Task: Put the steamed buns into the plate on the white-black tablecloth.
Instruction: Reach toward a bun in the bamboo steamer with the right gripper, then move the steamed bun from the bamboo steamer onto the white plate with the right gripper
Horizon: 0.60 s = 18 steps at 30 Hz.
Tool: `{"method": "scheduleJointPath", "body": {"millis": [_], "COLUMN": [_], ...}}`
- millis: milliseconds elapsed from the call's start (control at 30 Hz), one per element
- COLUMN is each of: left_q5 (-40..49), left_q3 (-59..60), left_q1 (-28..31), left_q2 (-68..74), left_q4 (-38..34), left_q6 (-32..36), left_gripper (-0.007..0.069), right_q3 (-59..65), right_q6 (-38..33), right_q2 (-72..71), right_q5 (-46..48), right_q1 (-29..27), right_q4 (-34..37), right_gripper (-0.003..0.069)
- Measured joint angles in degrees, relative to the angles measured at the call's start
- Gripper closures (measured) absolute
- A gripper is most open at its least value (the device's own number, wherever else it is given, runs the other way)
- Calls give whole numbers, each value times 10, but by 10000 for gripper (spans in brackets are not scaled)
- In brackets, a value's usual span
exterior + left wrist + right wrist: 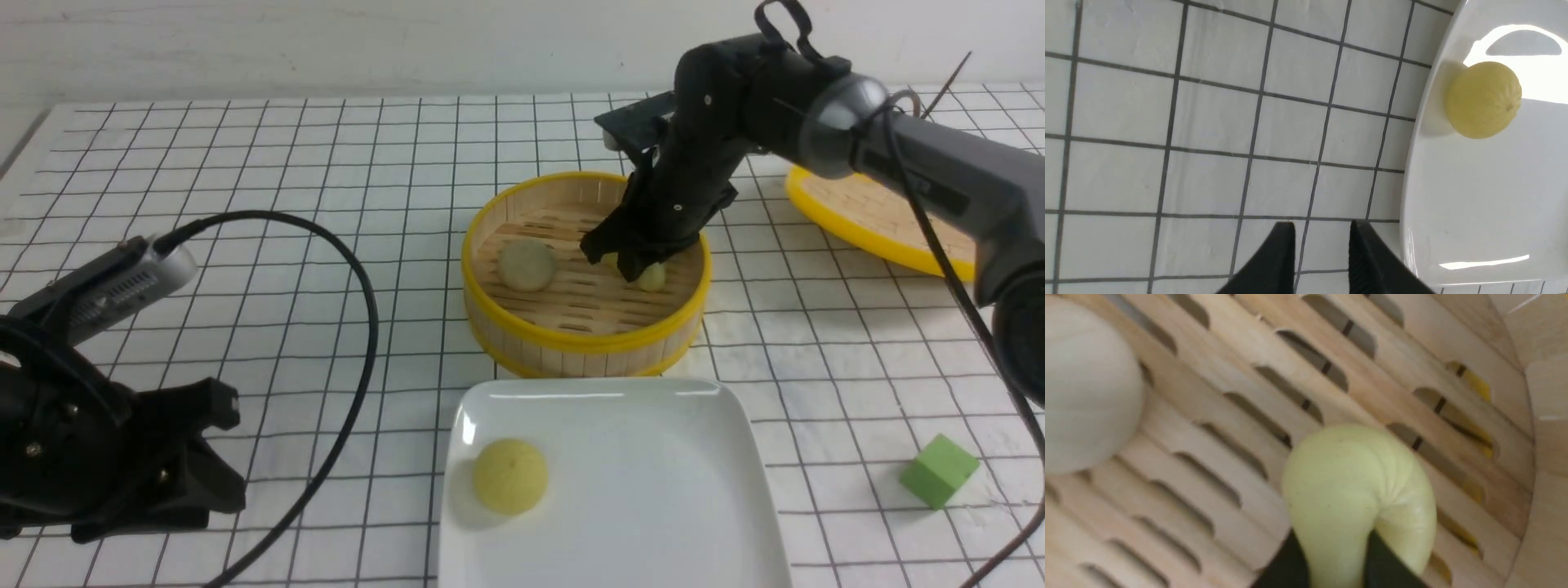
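Note:
The white plate (653, 490) lies at the front middle of the white-black tablecloth (245, 163) and holds one pale yellow bun (510, 475). That bun (1483, 100) and the plate (1474, 204) also show in the left wrist view. Behind the plate, the bamboo basket (584, 339) holds an off-white bun (528, 264) and a second pale yellow bun (651, 278). My right gripper (624, 265) reaches down into the basket. In the right wrist view it (1337, 547) is shut on the yellow bun (1355, 477) and squeezes it, with the off-white bun (1086, 388) beside. My left gripper (233, 453) hovers left of the plate, narrowly open and empty (1323, 228).
The yellow-rimmed basket lid (873, 216) lies at the back right, partly behind my right arm. A green cube (939, 469) sits at the front right. A black cable (359, 327) loops over the cloth from my left arm. The basket wall (1547, 416) stands close beside the held bun.

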Motion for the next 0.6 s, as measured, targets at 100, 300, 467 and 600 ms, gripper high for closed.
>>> {"method": "scheduleJointPath", "body": {"millis": [100, 300, 467, 600], "left_q5": [0, 8, 9, 9], "left_q3": [0, 0, 0, 0], "left_q1": [0, 0, -1, -1], "left_q2": [0, 0, 0, 0], "left_q4": [0, 0, 1, 2], "left_q6": [0, 0, 0, 0], "left_gripper": [395, 391, 389, 388], "right_q3": [2, 32, 243, 387], "right_q6": [-2, -3, -3, 19], "right_q2": [-41, -198, -314, -318], "right_q5": [52, 111, 107, 23], "right_q1": [0, 3, 61, 117], "right_q4": [-1, 10, 47, 48], "right_gripper": [648, 645, 638, 616]}}
